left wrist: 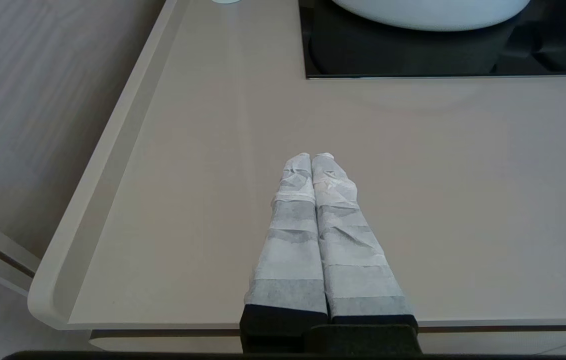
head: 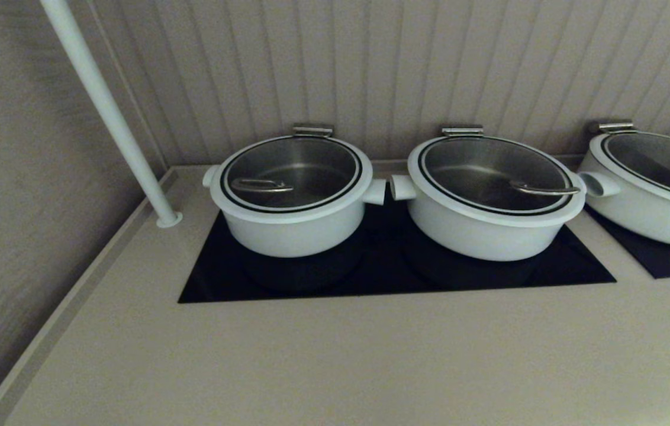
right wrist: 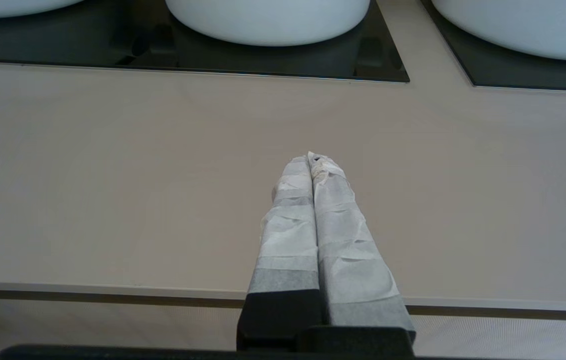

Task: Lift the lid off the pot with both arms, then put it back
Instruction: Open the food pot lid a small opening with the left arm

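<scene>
near edge of the counter [head: 335,367]: in our wrist views both grippers hang over the front lip, well short of the cooktops. our left gripper [left wrist: 311,159] sits toward the counter's front left corner, its wrapped fingers [left wrist: 293,225] pressed together along their whole length, nothing between them. our right gripper [right wrist: 312,159] sits further right along the same front edge, fingers [right wrist: 343,235] likewise pressed flat together and holding nothing. neither arm shows in the head view.

mid counter: bare beige surface between the grippers and the black glass cooktop [head: 394,278]. a raised lip runs down the left edge.

further back, on the left half of that cooktop: the pot [head: 293,228], white, with a stubby side handle at each side. the lid [head: 291,173] sits squarely on it, white rim and black ring all round, its slim steel handle [head: 261,186] lying toward the lid's left front. through the glass we see the steel lining.

just right of it, side handles nearly touching: a wider pot [head: 489,228] with its own lid on. at the right edge, on a second cooktop [head: 666,260], a third pot [head: 648,207], partly cut off.

far left corner: a white pole [head: 110,112] rises slanted from a round foot on the counter. behind everything, a ribbed wall panel [head: 400,65].
</scene>
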Motion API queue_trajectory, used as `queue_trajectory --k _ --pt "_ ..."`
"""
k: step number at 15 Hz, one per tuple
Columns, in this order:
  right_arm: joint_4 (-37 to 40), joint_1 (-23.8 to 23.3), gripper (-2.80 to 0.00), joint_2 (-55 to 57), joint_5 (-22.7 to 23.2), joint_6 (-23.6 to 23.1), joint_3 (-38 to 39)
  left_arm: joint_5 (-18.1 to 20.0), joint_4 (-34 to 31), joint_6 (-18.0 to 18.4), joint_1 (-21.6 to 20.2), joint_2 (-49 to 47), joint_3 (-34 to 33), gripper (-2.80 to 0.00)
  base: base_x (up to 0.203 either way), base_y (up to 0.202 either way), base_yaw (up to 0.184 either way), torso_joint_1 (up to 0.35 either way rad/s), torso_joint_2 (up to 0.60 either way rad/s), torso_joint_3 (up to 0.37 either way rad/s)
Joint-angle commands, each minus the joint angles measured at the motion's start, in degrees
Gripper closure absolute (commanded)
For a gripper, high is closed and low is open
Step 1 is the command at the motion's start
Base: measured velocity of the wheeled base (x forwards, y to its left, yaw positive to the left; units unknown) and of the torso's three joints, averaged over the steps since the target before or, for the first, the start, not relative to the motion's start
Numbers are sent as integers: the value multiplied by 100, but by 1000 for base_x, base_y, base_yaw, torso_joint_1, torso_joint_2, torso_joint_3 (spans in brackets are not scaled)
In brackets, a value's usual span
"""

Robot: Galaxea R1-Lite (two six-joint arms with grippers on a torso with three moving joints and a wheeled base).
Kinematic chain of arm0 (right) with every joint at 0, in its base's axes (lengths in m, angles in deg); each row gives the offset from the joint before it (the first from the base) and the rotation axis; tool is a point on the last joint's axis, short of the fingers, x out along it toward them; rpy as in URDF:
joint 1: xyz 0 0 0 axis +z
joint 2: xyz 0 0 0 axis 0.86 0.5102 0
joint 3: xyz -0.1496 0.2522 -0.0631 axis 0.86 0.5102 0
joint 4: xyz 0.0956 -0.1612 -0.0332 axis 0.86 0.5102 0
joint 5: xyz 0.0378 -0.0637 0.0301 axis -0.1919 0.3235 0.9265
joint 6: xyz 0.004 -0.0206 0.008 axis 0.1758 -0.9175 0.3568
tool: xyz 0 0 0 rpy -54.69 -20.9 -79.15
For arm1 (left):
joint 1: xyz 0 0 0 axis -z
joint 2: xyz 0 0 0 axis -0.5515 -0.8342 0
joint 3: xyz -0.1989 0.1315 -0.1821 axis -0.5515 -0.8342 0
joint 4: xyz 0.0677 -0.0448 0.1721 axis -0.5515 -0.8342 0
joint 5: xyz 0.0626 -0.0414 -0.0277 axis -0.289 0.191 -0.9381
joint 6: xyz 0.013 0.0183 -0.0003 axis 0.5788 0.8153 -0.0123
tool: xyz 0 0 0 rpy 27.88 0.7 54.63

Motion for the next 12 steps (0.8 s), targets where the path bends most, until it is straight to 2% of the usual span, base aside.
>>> queue_trajectory --k 1,3,6,9,12 --pt "-7 1 0 6 3 17 0 -2 -11 0 -2 -1 8 0 0 0 0 0 0 0" --pt "-6 1 0 6 -6 42 0 -2 -4 39 -2 -1 6 0 0 0 0 0 0 0" --pt "-7 1 0 6 11 -9 0 111 120 528 -2 -1 -5 0 0 0 0 0 0 0" --pt "-7 1 0 6 12 4 0 272 365 729 -2 7 -9 0 0 0 0 0 0 0" --pt "2 1 0 6 3 14 0 1023 349 718 -2 6 398 0 0 0 0 0 0 0"
